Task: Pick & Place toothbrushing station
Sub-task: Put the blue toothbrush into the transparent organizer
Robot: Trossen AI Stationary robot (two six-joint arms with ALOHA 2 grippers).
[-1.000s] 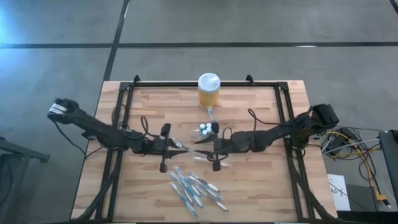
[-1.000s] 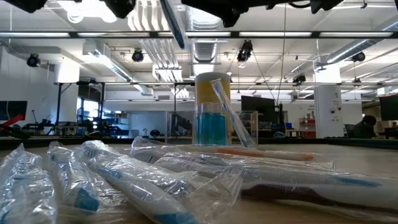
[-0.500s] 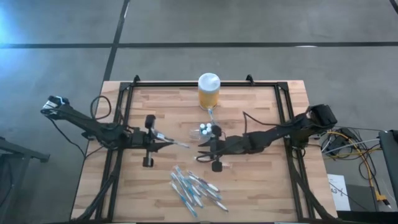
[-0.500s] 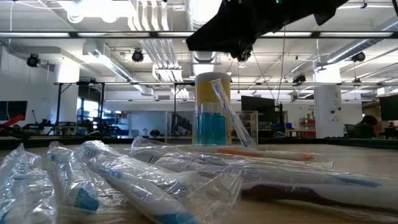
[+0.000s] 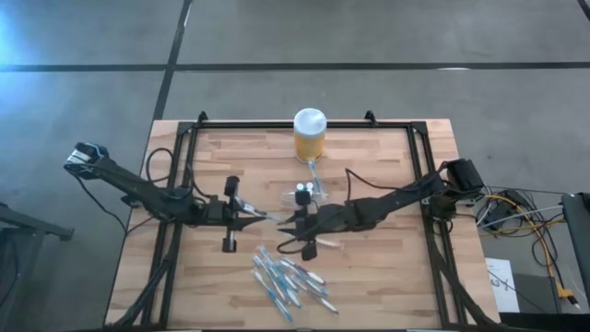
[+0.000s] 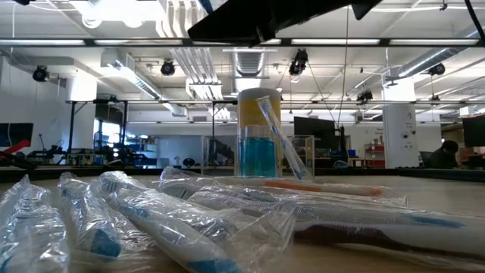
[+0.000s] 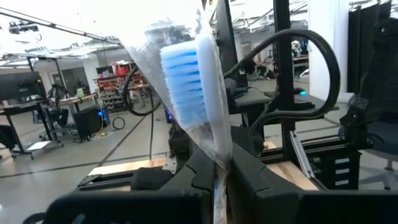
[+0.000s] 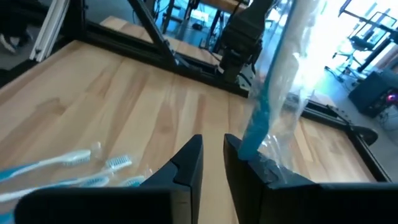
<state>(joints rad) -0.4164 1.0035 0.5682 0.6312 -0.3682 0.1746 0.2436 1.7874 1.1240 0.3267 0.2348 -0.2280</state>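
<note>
High view: right claw [image 5: 293,223] has narrowed beside the wrapped toothbrush [image 5: 267,217] the left claw [image 5: 251,217] grips, suggesting handover

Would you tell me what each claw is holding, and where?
The left claw pinches a wrapped blue toothbrush below its bristled head; the right claw's hold is unclear.

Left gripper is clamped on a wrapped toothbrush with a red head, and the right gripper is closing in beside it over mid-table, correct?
Not quite: the wrapped toothbrush in the left gripper has a blue head, not red, as the left wrist view shows. The right gripper is beside it over mid-table, as you say.
</note>
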